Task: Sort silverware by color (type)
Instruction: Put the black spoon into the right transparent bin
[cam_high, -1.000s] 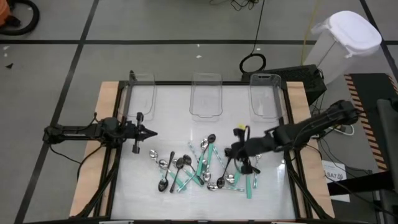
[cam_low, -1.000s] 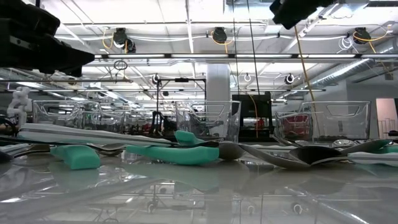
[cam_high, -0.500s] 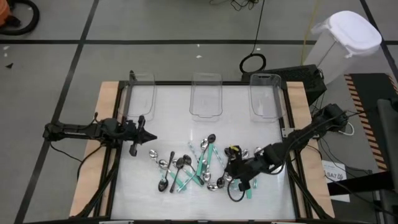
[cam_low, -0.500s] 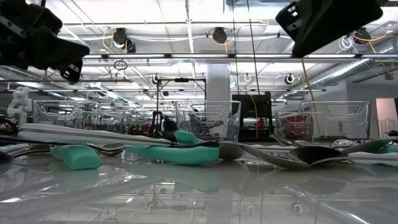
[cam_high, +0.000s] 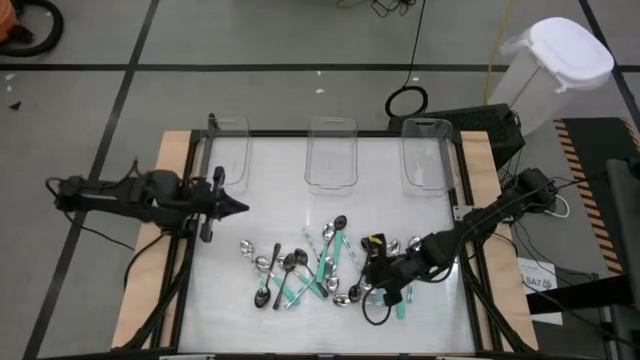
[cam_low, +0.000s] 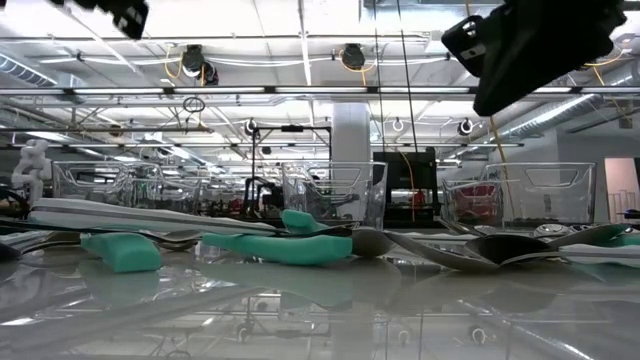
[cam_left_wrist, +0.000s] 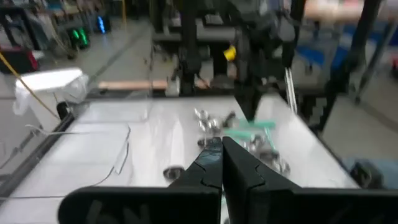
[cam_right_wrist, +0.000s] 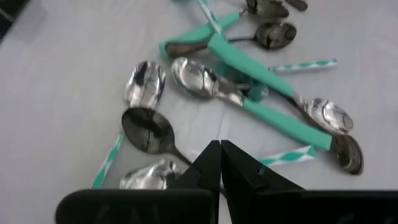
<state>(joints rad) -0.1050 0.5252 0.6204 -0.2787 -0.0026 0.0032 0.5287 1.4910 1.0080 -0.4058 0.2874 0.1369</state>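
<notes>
The silverware (cam_high: 320, 265) lies in a loose heap on the white table's near middle: shiny silver spoons (cam_right_wrist: 144, 84), dark spoons (cam_right_wrist: 148, 130) and teal-handled spoons (cam_right_wrist: 249, 65), some crossing one another. My right gripper (cam_right_wrist: 219, 144) hangs shut above the heap's right part (cam_high: 368, 268), over a dark spoon's handle, and stands high off the table in the low view (cam_low: 530, 50). My left gripper (cam_high: 243, 208) is shut, empty and raised over the table's left side. It points toward the heap (cam_left_wrist: 242, 134).
Three clear rectangular bins (cam_high: 228, 150) (cam_high: 331, 155) (cam_high: 427, 155) stand in a row along the table's far edge. A black frame (cam_high: 462, 200) rims the table. Bare table top lies between the bins and the heap, and left of the heap.
My left gripper has risen well above the table, staying shut. My right gripper has come down and toward the near edge over the heap's right part, then held still. The silverware has not moved.
</notes>
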